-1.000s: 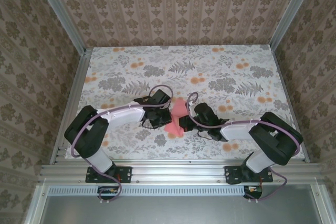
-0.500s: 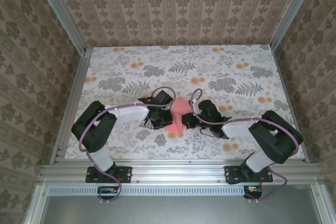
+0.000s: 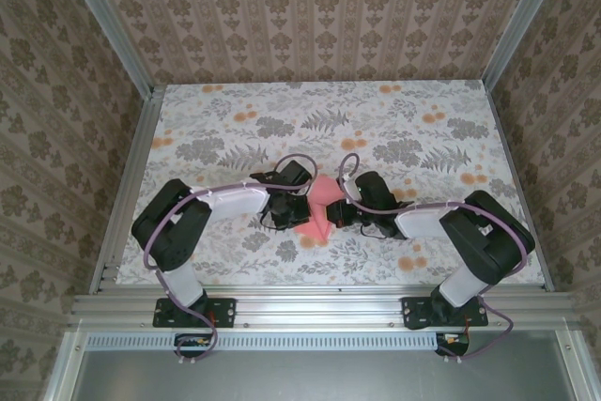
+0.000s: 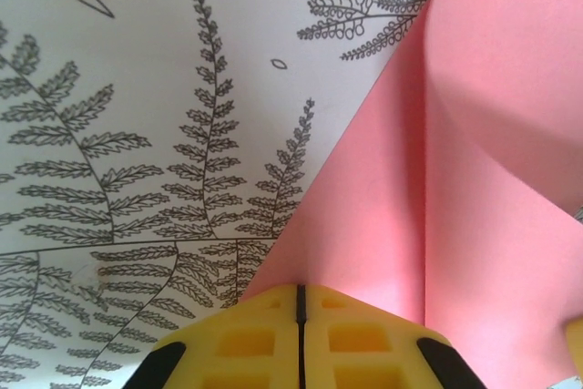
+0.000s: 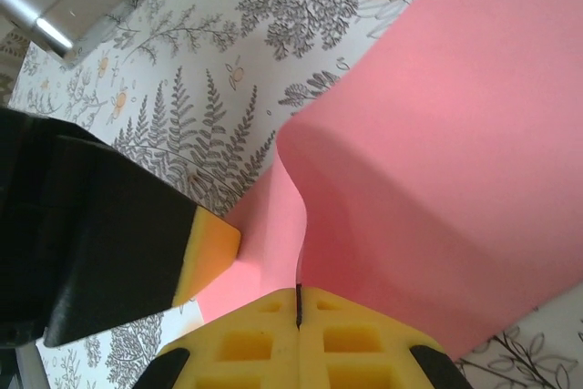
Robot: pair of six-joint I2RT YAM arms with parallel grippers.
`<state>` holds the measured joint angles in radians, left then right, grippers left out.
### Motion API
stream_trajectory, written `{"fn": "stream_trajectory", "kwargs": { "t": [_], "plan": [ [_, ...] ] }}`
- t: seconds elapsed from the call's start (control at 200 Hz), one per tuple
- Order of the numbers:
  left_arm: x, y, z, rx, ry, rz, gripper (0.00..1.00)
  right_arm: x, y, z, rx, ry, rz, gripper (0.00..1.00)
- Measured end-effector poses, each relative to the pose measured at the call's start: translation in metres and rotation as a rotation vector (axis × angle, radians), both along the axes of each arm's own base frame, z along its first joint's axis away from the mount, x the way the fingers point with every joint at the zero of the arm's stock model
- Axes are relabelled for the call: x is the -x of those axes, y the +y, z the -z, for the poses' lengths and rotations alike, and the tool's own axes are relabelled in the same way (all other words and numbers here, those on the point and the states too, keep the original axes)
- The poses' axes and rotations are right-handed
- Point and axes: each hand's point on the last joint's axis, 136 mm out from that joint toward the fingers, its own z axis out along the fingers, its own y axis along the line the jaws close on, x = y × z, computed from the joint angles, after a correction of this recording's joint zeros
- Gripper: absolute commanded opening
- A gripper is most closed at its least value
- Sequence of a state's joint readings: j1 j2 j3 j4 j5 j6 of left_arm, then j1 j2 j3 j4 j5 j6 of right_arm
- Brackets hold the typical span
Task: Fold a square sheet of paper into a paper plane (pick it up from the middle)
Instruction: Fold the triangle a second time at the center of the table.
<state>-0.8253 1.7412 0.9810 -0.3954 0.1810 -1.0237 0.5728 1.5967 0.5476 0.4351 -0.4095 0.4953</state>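
- Left gripper (image 4: 299, 289) and right gripper (image 5: 299, 291), jaws together, pinch the square sheet of paper (image 3: 321, 194) toward the tabletop's (image 3: 423, 129) near edge.
- Opposed grips probably bow it for creasing.

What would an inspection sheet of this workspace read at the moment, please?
Surface: floral table, flat, nothing spilled.
Job's things: pink paper, bowed, raised between both arms near the table's middle.
Clutter: nothing seen.
Jaws: left arm, shut on the paper; right arm, shut on the paper.
Cables: purple cable looped at each wrist, apart from the paper.
Surroundings: patterned walls, metal frame.
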Motion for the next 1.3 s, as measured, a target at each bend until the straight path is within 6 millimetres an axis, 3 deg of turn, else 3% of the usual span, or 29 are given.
{"fn": "stream_trajectory", "kwargs": {
  "t": [1.3],
  "plan": [
    [0.001,0.002,0.000,-0.046,-0.010,0.025,0.08,-0.008,-0.006,0.017,0.129,-0.046,-0.063,0.03]
  ]
}}
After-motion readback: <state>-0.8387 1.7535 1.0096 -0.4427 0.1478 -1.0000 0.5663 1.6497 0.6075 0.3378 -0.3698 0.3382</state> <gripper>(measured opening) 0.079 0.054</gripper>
